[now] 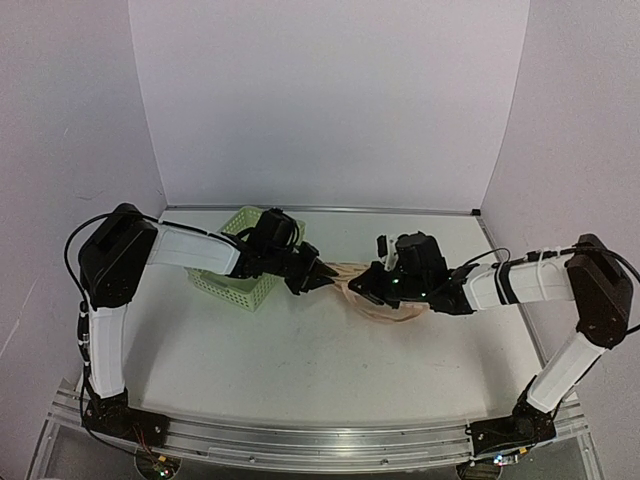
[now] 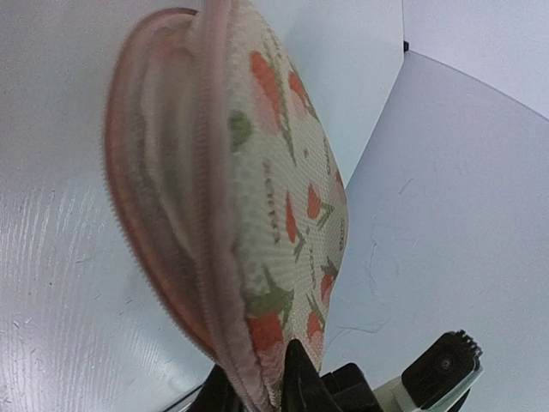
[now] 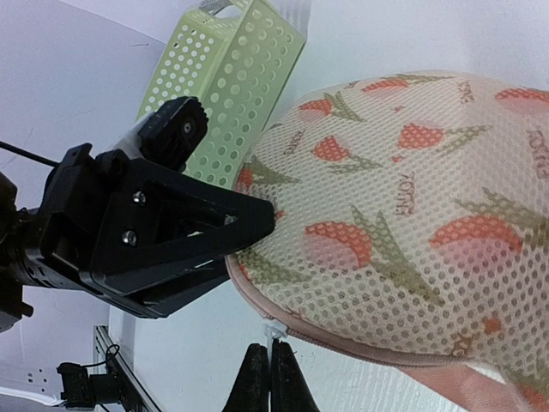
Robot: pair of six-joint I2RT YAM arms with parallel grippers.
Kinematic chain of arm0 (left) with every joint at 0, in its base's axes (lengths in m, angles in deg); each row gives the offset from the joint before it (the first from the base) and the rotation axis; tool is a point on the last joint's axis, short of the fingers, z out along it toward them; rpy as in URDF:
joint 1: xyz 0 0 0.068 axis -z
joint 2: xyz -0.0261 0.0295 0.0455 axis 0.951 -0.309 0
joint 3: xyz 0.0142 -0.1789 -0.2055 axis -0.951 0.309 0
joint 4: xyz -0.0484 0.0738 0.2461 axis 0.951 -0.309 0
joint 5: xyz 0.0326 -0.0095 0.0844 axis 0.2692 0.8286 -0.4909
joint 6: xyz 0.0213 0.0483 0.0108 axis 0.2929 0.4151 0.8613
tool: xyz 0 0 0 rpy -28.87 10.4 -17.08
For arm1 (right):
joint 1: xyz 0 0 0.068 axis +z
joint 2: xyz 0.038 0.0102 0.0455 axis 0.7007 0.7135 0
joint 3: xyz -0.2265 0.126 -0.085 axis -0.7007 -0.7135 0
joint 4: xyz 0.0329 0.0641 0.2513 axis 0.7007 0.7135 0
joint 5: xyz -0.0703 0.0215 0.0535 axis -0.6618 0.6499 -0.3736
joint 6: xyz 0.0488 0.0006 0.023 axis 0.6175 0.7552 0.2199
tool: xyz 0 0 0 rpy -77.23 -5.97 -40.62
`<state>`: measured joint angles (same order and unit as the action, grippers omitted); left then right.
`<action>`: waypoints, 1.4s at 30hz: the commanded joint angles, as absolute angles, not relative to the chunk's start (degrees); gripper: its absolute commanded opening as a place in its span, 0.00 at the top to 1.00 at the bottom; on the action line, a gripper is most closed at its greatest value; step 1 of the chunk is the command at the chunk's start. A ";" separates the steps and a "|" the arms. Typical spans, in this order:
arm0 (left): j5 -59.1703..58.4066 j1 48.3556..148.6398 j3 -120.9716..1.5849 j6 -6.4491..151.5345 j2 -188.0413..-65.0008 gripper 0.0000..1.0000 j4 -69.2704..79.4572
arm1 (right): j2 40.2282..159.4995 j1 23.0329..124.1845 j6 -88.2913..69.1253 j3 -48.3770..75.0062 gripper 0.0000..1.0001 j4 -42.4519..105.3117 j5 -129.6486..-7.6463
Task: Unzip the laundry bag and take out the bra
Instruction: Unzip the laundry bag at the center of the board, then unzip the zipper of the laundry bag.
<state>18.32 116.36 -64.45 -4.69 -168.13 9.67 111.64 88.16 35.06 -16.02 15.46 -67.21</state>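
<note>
Mid-table [image 1: 300, 370], you see 2 grippers meet at the laundry bag [image 3: 412, 215]: the right gripper [image 3: 270, 378], jaws pressed together at its zip edge; the left gripper [image 3: 264, 219], pinching its end. Just beyond stands 1 green basket [image 3: 249, 77].

On the table [image 1: 300, 370] the basket [image 1: 235, 288] sits L of centre, w/ the laundry bag [image 1: 392, 311] just R of it at mid-table, approx. between the two arms, and the backdrop wall [image 1: 330, 100] behind both. L gripper [image 1: 322, 277] reaches across the basket's R front corner to the bag's L end, touching its edge. R gripper [image 1: 368, 287] comes in from the R, above the bag, at its rim just R of the L gripper, w/ the basket beyond them.
</note>
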 commanded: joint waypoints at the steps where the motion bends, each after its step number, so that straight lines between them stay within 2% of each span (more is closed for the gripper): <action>1: 19.07 116.71 -66.81 -4.21 -168.10 0.97 12.16 | 107.68 88.46 33.85 -16.15 1.00 11.57 -66.25; 3: 19.24 116.73 -66.79 -4.09 -168.10 1.00 12.17 | 107.20 88.47 33.43 -16.16 1.00 12.27 -66.51; 42: 19.24 114.37 -67.57 7.77 -161.89 1.00 8.76 | 80.37 86.36 31.06 -33.56 1.00 38.43 -85.21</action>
